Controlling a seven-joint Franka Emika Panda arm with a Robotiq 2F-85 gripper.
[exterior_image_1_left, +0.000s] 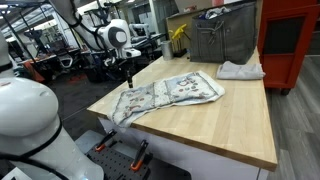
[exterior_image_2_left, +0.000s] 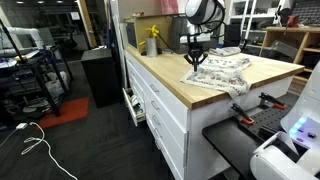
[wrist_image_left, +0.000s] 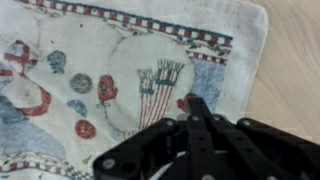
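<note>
Your claw (exterior_image_1_left: 128, 74) was over the near end of the printed cloth (exterior_image_1_left: 170, 95), which lay spread and rumpled on the wooden surface (exterior_image_1_left: 230, 125), close to its long front edge. In the wrist view your claw (wrist_image_left: 193, 104) had its jaws brought together with no gap showing between the dark fingers (wrist_image_left: 205, 135), and the tips pointed down onto the cloth (wrist_image_left: 110, 70). From these pictures you could not tell whether a fold of fabric was pinched between them or whether the tips only rested on it.

The tips sat near one hemmed corner of the cloth, just beside a small flag figure printed in red and blue, with a striped border running along the edge. Bare wood of the surface (wrist_image_left: 295, 60) showed beyond that corner.

In an exterior view your claw (exterior_image_2_left: 196, 60) hung straight down at the same end of the cloth (exterior_image_2_left: 222, 70) as the drooping part, where the fabric spilled slightly over the edge of the surface (exterior_image_2_left: 170, 82).

A second, white cloth (exterior_image_1_left: 240, 70) lay folded well apart from the printed one, just beside a grey fabric bag (exterior_image_1_left: 222, 40) at the back. A yellow object (exterior_image_1_left: 178, 38) stood near the far corner, and a red cabinet (exterior_image_1_left: 290, 40) stood past the end of the surface.
</note>
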